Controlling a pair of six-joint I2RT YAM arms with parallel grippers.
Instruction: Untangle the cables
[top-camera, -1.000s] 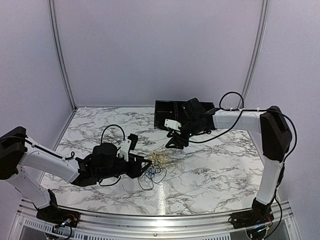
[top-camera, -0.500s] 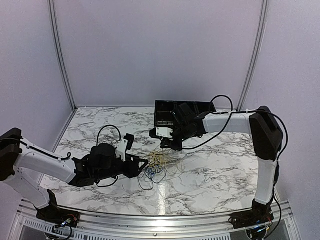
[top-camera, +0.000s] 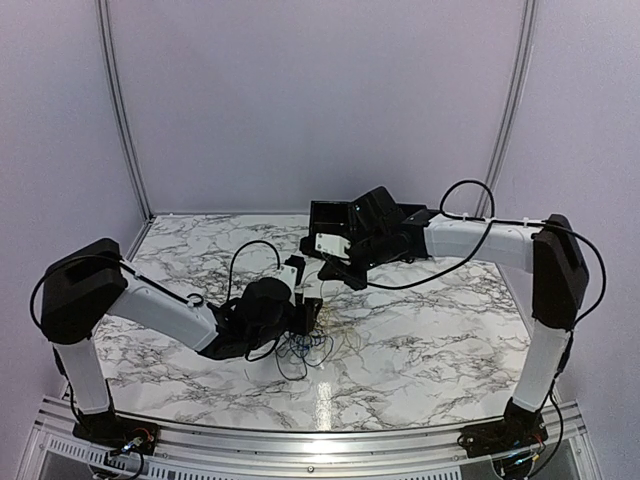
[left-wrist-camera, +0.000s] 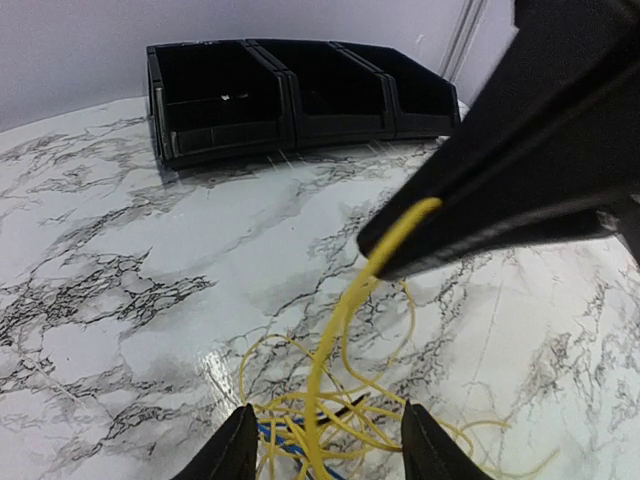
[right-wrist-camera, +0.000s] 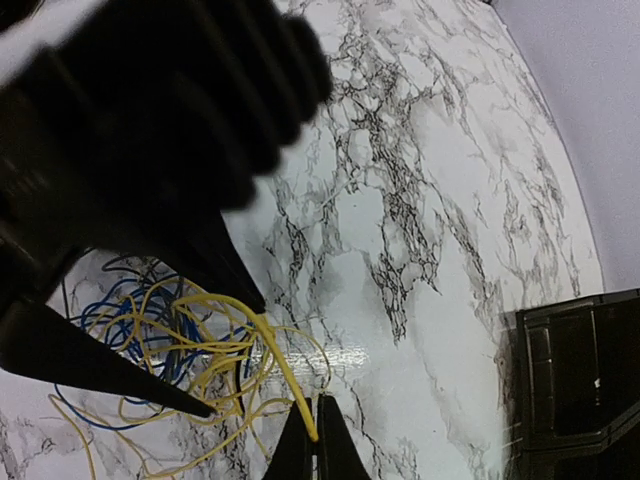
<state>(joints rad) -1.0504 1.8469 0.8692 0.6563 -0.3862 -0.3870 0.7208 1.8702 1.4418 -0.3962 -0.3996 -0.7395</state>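
The cables lie in one tangle on the marble table between the two arms. A yellow cable loops through a blue cable, and a short stretch of black cable shows among them. My right gripper is shut on a strand of the yellow cable, which rises in a slack curve from the pile to its tips. It hovers above the far side of the tangle. My left gripper stands open low over the tangle, with strands between its fingers.
A black bin with three compartments stands at the back of the table, just behind the right gripper. The table's side walls and rear wall enclose the workspace. The left arm's fingers crowd the right wrist view.
My right gripper has shut on the yellow strand and lifted it a little. The left arm has swung forward and right, bringing its gripper over the tangle.
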